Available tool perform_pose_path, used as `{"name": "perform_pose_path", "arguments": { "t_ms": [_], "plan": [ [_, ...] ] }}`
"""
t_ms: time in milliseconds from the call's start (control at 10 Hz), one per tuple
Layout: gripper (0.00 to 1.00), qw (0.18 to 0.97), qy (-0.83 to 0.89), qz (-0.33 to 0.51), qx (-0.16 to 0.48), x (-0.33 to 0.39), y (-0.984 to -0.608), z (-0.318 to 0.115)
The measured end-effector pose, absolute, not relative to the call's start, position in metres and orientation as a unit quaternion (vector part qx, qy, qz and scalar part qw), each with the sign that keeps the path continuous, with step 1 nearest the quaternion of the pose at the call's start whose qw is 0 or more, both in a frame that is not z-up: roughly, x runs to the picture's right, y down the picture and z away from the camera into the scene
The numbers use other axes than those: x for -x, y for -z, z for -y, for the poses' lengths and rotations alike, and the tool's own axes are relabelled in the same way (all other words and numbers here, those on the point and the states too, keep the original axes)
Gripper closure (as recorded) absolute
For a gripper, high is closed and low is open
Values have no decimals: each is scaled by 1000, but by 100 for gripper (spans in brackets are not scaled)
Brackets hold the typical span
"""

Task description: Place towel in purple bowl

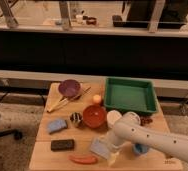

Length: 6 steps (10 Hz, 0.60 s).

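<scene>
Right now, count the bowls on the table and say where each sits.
2. The purple bowl sits at the far left; the red bowl at centre. The gripper, over the towel, may hide more.

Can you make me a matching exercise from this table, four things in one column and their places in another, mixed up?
Things:
1. purple bowl
2. towel
3. green tray
4. claw

Places:
A. back right of the table
B. front edge, just right of the towel, on the white arm
C. back left, by the wooden sticks
D. front centre, below the red bowl

Pairs: 1-C, 2-D, 3-A, 4-B
</scene>
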State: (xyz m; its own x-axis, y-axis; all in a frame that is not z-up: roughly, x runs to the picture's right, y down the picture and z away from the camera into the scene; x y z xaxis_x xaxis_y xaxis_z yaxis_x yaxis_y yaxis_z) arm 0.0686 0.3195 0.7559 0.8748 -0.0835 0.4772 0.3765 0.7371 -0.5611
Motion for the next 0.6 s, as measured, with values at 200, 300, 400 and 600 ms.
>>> {"name": "perform_pose_path", "arguments": {
  "t_ms": [200,300,400,600],
  "plan": [
    [21,906,127,215,341,-68,-758,-321],
    [26,906,129,215,341,-68,-758,-322],
    [35,906,129,215,341,-68,-759,-322],
    [55,906,127,217,341,-67,-757,-322]
  ]
}}
